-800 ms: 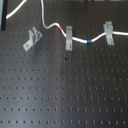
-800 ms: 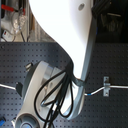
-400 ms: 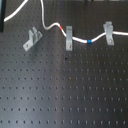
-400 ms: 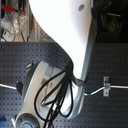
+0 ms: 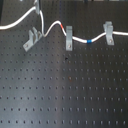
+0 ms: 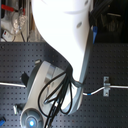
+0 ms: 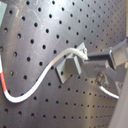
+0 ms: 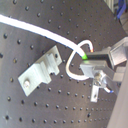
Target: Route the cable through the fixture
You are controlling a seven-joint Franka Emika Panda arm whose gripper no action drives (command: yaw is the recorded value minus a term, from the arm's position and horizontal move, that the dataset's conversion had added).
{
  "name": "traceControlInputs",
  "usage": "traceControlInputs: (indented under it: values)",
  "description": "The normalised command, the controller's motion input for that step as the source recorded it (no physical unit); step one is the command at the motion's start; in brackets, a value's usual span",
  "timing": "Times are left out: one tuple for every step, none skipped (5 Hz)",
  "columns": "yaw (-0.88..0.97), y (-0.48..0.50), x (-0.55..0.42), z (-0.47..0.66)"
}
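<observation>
The pincer [image 8: 88, 59] is clamped on the cable [image 8: 35, 28], just beside the fixture [image 8: 42, 71].

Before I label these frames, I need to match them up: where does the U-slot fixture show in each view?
First exterior view: the fixture stands at upper left, the cable arching just behind it.
Second exterior view: not visible; the arm fills the middle.
First wrist view: the fixture at centre, partly behind the cable.
Second wrist view: the fixture left of centre.
Shared landmark: the white cable beside it.
</observation>
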Motion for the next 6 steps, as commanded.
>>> traceControlInputs:
  values:
    - [0.9, 0.066, -0.097, 0.31]
    - [0.89, 0.101, -0.122, 0.26]
    - [0.82, 0.133, -0.131, 0.26]
    - [0.78, 0.143, -0.118, 0.22]
    - [0.7, 0.115, 0.066, 0.17]
    - [0.6, 0.123, 0.22, 0.12]
